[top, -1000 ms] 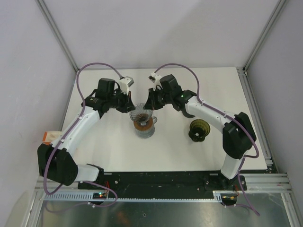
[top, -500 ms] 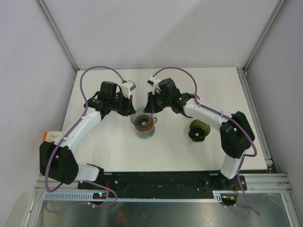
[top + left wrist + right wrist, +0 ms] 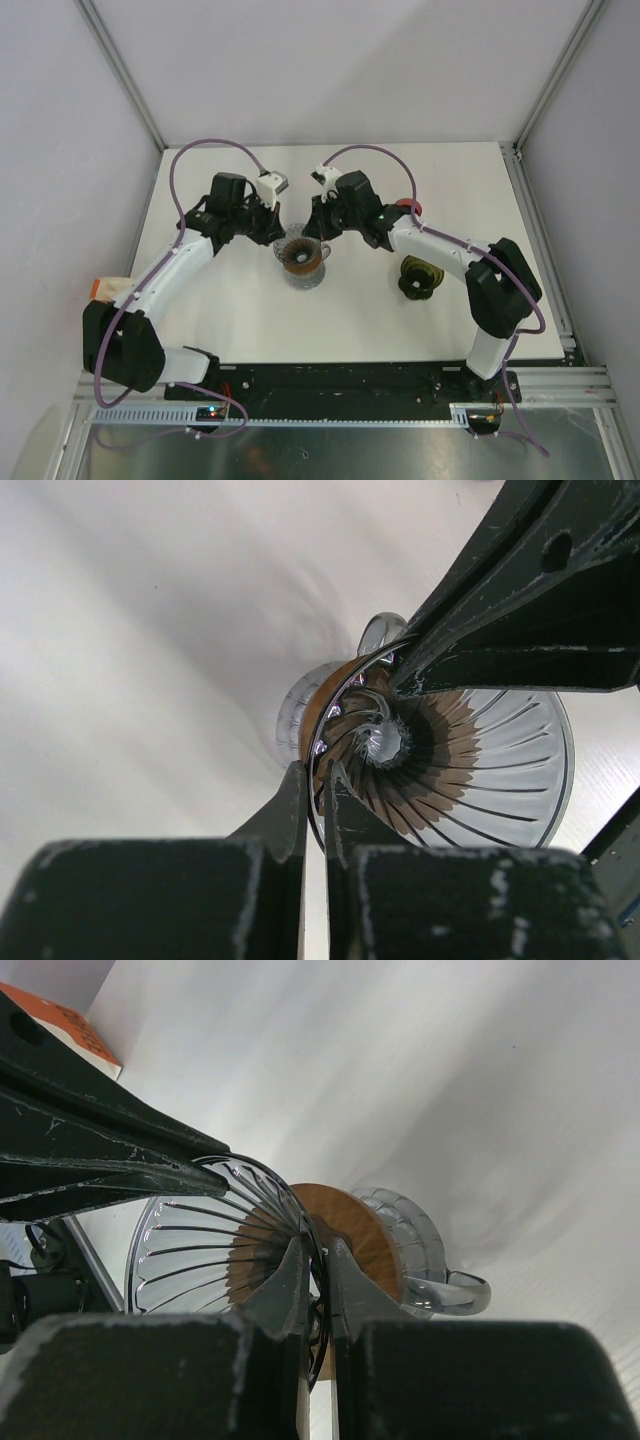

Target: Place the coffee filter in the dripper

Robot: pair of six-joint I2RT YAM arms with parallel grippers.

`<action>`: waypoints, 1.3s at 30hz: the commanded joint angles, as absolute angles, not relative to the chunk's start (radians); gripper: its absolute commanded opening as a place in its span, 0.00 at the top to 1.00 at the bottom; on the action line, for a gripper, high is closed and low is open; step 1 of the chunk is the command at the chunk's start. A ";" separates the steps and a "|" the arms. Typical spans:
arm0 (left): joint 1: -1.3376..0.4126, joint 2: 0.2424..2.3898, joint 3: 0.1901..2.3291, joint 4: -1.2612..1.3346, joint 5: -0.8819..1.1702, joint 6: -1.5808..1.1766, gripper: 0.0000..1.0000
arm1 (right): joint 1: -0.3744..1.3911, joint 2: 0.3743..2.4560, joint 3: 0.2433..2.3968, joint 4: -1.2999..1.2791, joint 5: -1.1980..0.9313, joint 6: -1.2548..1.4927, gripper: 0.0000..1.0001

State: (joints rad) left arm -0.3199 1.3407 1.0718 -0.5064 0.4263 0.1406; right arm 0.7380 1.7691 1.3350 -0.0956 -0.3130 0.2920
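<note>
Inspection of the white table (image 3: 380, 320), taken from left to right.

At the far left edge lay a small orange-and-white flat object (image 3: 103, 288), well apart from the work.

The left gripper (image 3: 315, 775) reached in from the left. Its two black fingers were pressed together on the near-left rim of the clear ribbed glass dripper (image 3: 480, 770), with only the thin glass edge between them.

The dripper stood upright near the middle of the table (image 3: 303, 260), its cone mouth up. A brown wooden collar (image 3: 350, 1225) ringed its neck above a glass base, and a clear glass loop handle (image 3: 460, 1295) projected from one side. No coffee filter lay inside the cone.

The right gripper (image 3: 315, 1250) came in from the right. Its fingers were likewise clamped on the dripper rim, on the side opposite the left gripper.

To the right of the dripper, apart from it, sat a dark olive ribbed round object (image 3: 420, 275). Beyond the right arm, a small red round object (image 3: 408, 207) was partly hidden.
</note>
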 commanded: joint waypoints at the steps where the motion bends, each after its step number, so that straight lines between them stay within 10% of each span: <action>1: -0.343 1.361 1.008 -0.564 0.417 0.219 1.00 | 0.756 1.801 1.295 -0.112 -0.212 0.201 1.00; 39: -0.342 1.456 1.013 -0.555 0.440 0.233 1.00 | 0.747 1.742 1.182 0.015 -0.165 0.235 0.97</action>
State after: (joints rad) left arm -0.3202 1.3830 1.0393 -0.3683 0.4801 0.2367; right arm 0.7315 1.7313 1.2110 0.0601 -0.2188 0.3218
